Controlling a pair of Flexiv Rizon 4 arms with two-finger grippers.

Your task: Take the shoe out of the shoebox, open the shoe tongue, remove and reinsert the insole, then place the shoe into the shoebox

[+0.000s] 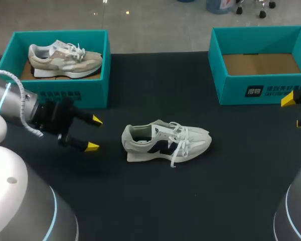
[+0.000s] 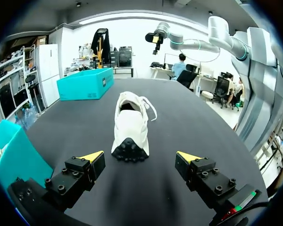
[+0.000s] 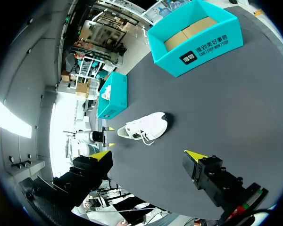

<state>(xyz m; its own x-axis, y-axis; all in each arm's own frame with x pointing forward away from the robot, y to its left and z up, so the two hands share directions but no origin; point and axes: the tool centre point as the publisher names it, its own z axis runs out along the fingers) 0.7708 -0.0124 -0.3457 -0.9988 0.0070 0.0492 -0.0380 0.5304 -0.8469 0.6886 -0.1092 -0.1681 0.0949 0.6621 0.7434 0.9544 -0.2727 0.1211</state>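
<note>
Two released: left end effector (image 1: 94, 133) and right end effector (image 1: 296, 111), fingers spread, gripping nothing.
Left position: near shoe heel, not touching.
Right position: worktop (image 1: 190, 201) right edge, well apart from shoe.
Shoe (image 1: 165, 141): pale grey, upright on worktop, outside both boxes.
Right shoebox (image 1: 231, 90): teal, black print (image 1: 254, 91) on front wall.
Left shoebox (image 1: 90, 93): teal, holds beige shoe (image 1: 65, 59).
</note>
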